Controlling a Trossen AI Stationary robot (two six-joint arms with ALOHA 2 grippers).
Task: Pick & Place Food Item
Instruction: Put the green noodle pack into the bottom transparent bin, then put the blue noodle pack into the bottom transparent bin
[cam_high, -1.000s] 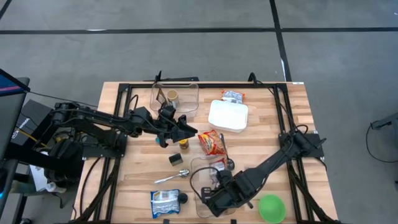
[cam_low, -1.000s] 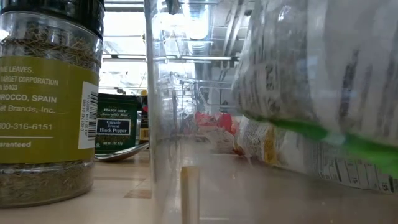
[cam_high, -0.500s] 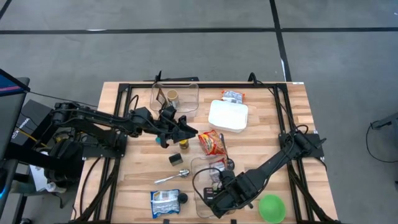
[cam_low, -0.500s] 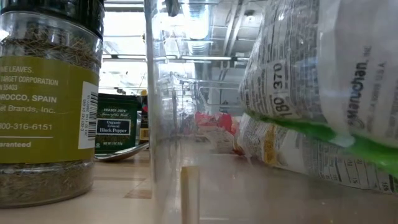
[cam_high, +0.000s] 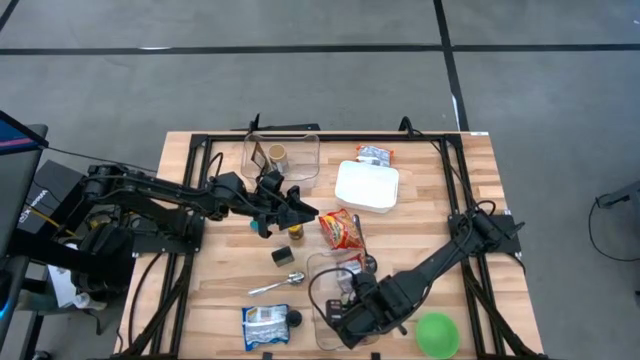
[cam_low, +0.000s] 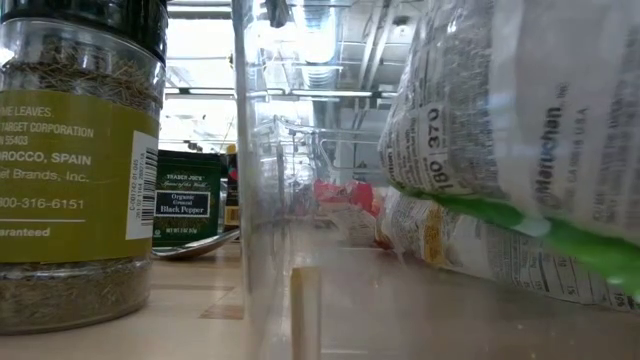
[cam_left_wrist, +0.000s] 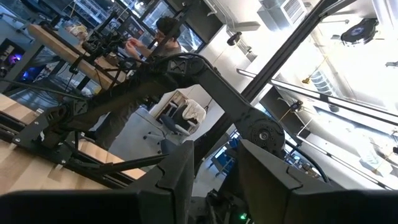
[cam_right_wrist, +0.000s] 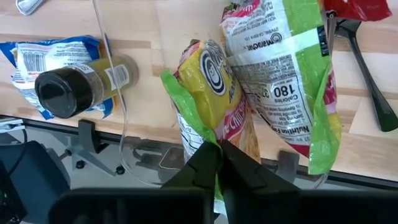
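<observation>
Right pincer (cam_right_wrist: 217, 152): clenched on the green edge of a ramen packet (cam_right_wrist: 208, 84), held inside the clear bin (cam_high: 335, 290) at the near edge of the surface (cam_high: 220, 270). A second green ramen packet (cam_right_wrist: 283, 74) lies beside it in the bin. A spice jar (cam_right_wrist: 78, 87) stands beside a blue packet (cam_high: 265, 325) just outside. Farther off, the left pincer (cam_high: 297, 208) hovers mid-surface above a small dark jar (cam_high: 295, 233); it is partly open and empty.

overhead, table-level, two wrist cameras
</observation>
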